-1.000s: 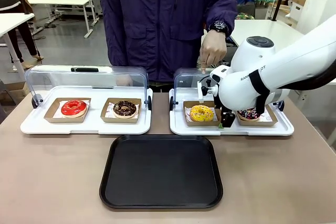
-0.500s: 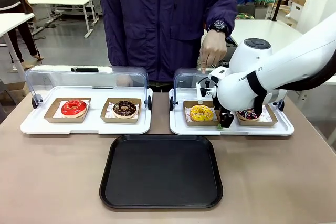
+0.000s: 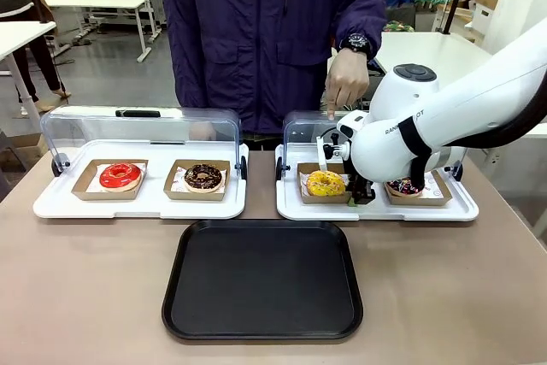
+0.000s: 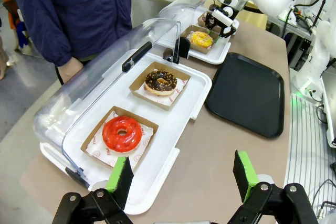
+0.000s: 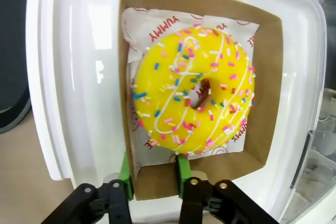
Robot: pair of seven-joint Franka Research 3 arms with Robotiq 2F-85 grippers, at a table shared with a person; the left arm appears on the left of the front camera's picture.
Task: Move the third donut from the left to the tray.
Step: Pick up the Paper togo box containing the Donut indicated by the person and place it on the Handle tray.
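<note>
1. The yellow-iced donut (image 5: 193,91) sits in its brown cardboard square (image 5: 269,93) on the right-hand white tray (image 3: 291,206), at 1 o'clock from the black tray (image 3: 261,279)
2. The right gripper (image 5: 152,181) is closing on the cardboard's near wall, one green pad inside and one outside, fingers narrow; gripping the card likely spares the icing
3. A person's hand (image 3: 345,85) rests on the clear domed lid (image 3: 301,132), seemingly holding it open for access
4. The left gripper (image 4: 184,178) hovers wide open and empty, well apart at the far end of the table
5. The black tray lies bare, ready to receive the donut
</note>
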